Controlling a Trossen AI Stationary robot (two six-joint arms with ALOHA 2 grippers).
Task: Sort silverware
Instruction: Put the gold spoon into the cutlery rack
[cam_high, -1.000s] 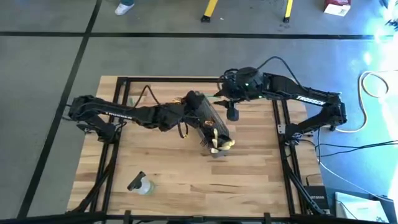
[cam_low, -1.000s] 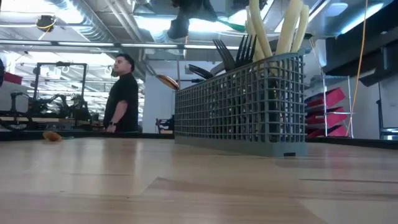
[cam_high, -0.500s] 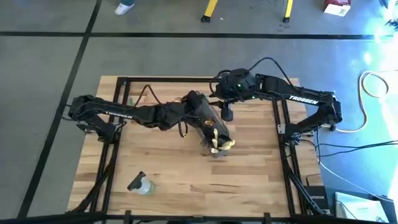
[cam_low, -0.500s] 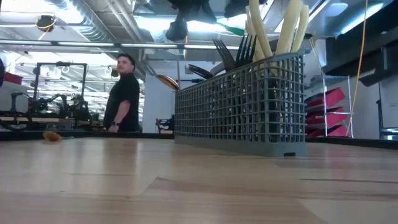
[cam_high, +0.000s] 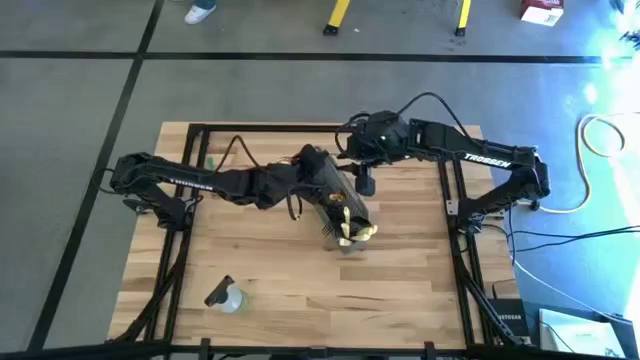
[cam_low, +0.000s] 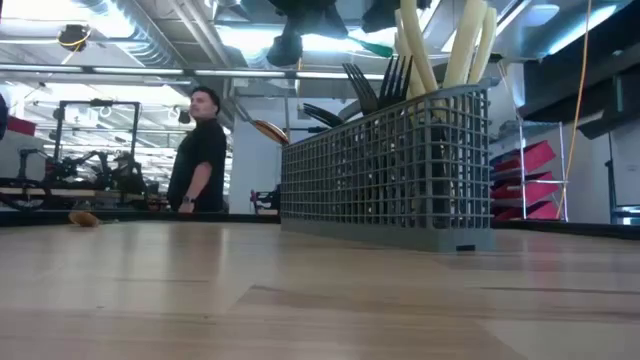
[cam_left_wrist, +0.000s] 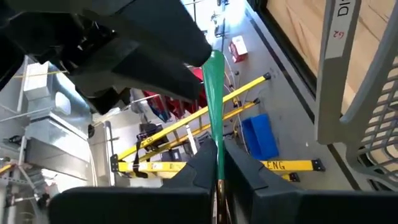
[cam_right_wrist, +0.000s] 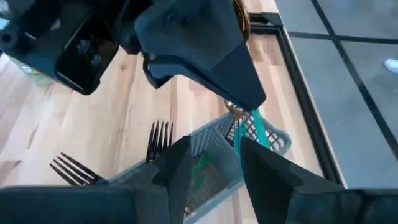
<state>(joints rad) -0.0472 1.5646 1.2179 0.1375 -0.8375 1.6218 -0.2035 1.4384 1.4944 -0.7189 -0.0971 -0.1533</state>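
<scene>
- The left gripper (cam_left_wrist: 217, 163) is clamped on a green utensil (cam_left_wrist: 215, 106), whose slim handle runs up between its fingers toward the right arm's head just beyond.
- The right gripper (cam_right_wrist: 214, 155) has its fingers parted beside that same green utensil (cam_right_wrist: 255, 124), not yet closed on it, directly above the grey mesh basket (cam_right_wrist: 214, 158).
- Over the last second the right arm has barely moved, its gripper (cam_high: 362, 178) staying at the basket; the left gripper (cam_high: 310, 175) has held its place.
- That reads as a hand-over, or a joint placing, of the green piece above one end compartment.
- In the basket (cam_low: 390, 170), pale tan utensils (cam_low: 440, 45) stand at the near end and black forks (cam_low: 375, 80) behind them, so most sorting looks done.
- A clear bottle (cam_high: 226, 296) lies well apart near the table's front.
</scene>
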